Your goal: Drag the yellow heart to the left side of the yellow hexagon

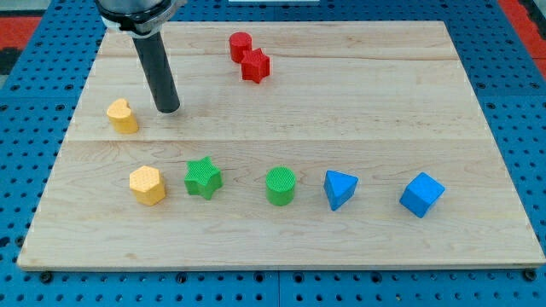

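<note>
A pale wooden board [358, 94] fills most of the view, lying on a blue pegboard table [34, 85]. From the view's top, at about eleven o'clock of the board, a dark rod [159, 72] slants down; there are no jaws here, only the bare rod, and it holds nothing. My tip [168, 110] rests on the board just beside the yellow heart [123, 116], at the heart's three o'clock and seemingly apart from it. The heart lies near the board's nine o'clock edge.

Along the six o'clock side runs a row of blocks. Going from the view's right to its left: a blue cube [422, 194], a blue triangle [340, 188], a green cylinder [281, 186], a green star [203, 177], and the yellow hexagon [148, 184]. The hexagon sits at roughly five o'clock from the heart, well apart. At twelve o'clock, two small red blocks touch: a red cylinder [241, 45] and a red block [256, 65] of unclear shape.

Judging from the layout, the heart must travel toward six o'clock to end at the hexagon's nine o'clock, so the tip would push better from the heart's twelve o'clock side
</note>
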